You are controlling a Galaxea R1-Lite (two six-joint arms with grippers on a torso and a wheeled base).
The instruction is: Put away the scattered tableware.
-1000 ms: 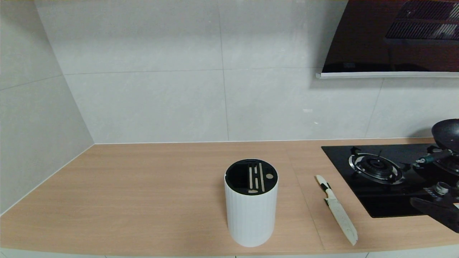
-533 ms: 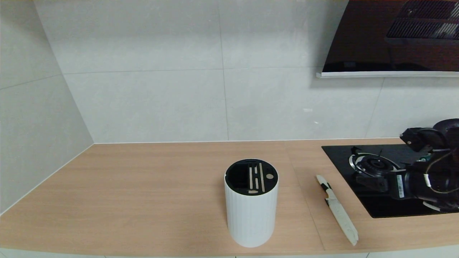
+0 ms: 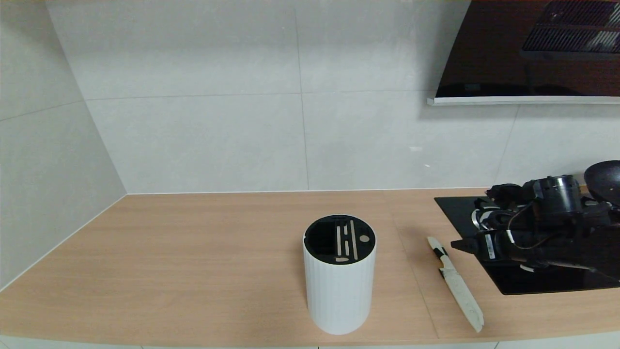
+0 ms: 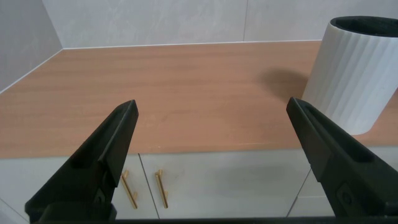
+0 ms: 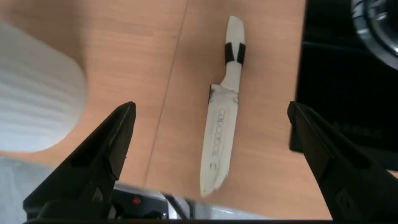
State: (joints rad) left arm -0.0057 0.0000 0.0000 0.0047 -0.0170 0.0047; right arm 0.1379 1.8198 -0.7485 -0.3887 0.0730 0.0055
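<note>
Since a second ago the right pincer (image 3: 464,245) has swung in from the right, over the black gas hob (image 3: 513,283). Its jaws stand spread above the white knife with a black-banded handle (image 3: 455,283), which lies flat on the wooden worktop (image 3: 193,252), right of the white ribbed cylindrical holder with a slotted black top (image 3: 339,276). Reaching for the knife seems the step in hand; next, descend and close on the handle. The left pincer (image 4: 211,118) is spread too, at the worktop's near edge. The right pincer's height is hard to judge.

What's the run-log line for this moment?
stage: pre-grasp | right gripper: open, over knife | knife: flat on countertop, right of knife block | left gripper: open, near countertop front edge | knife block: upright, slots empty
</note>
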